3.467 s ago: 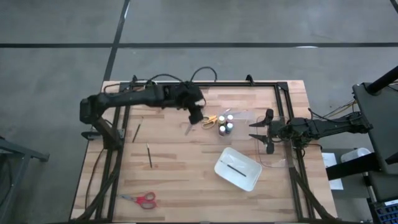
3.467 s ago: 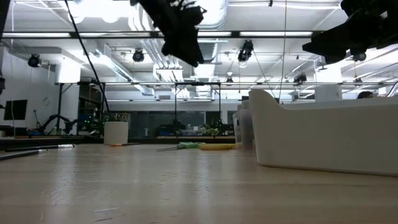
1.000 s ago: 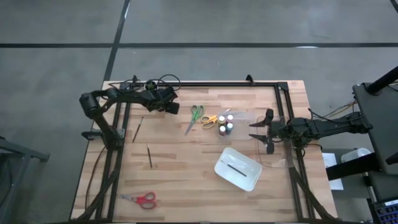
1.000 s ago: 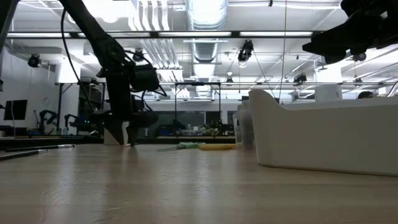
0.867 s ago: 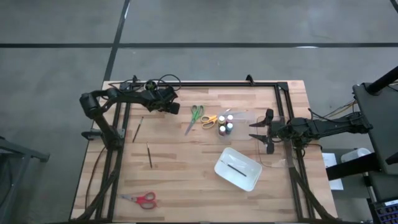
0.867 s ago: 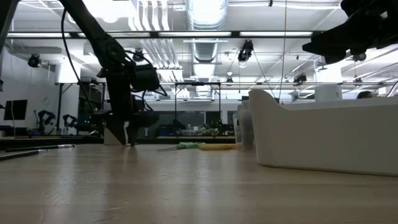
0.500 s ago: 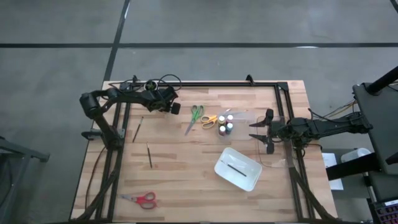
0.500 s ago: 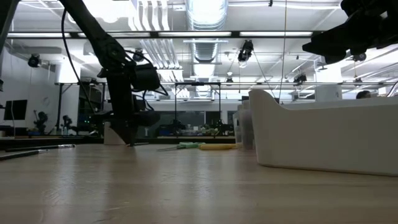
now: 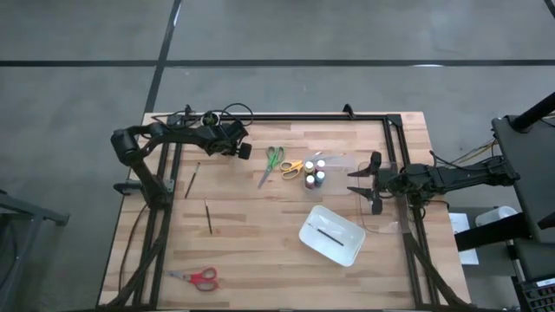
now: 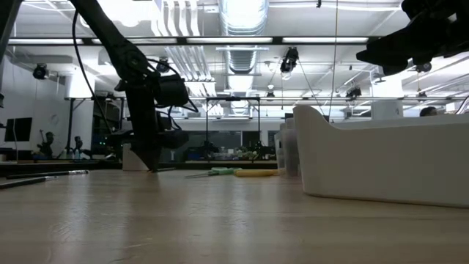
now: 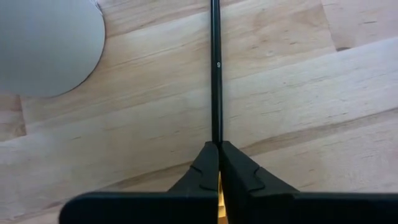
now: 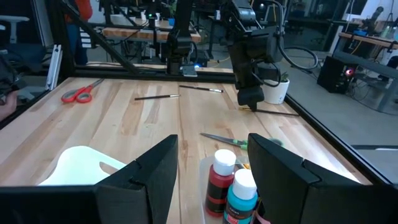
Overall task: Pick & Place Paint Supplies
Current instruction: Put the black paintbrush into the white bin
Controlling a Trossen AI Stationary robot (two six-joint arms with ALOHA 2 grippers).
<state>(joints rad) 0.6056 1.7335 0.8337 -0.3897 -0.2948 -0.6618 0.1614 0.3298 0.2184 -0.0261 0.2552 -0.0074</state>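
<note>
A thin dark brush [image 11: 215, 68] lies flat on the wood near the table's far left, beside a small white cup [image 11: 43, 43]. My left gripper [image 9: 244, 151] is tipped down onto the table and shut on this brush. In the low view its fingertips [image 10: 152, 166] reach the tabletop. My right gripper [image 9: 362, 184] hovers open at the table's right edge, with nothing between its fingers. Paint bottles [image 9: 314, 173] stand mid-table, with green scissors [image 9: 272, 159] and yellow scissors [image 9: 293, 166] lying next to them. My left gripper pinches the brush's shaft [image 11: 215, 138] between its two fingertips, one on each side. The fingers come from above, slanting steeply down. The brush reaches away from them and lies on the table; how much of it is behind the fingers is hidden.
A white tray [image 9: 347, 251] with a brush [image 9: 328, 232] in it sits at the near right. Two more brushes [image 9: 191, 180] [image 9: 208, 216] lie on the left side. Red scissors [image 9: 198, 277] lie at the near left. Bare wood spans the table's middle.
My left gripper has moved across and down with its tips to the table and has shut. The two fingers that stood apart high above the table now meet on it. The brush has not moved.
</note>
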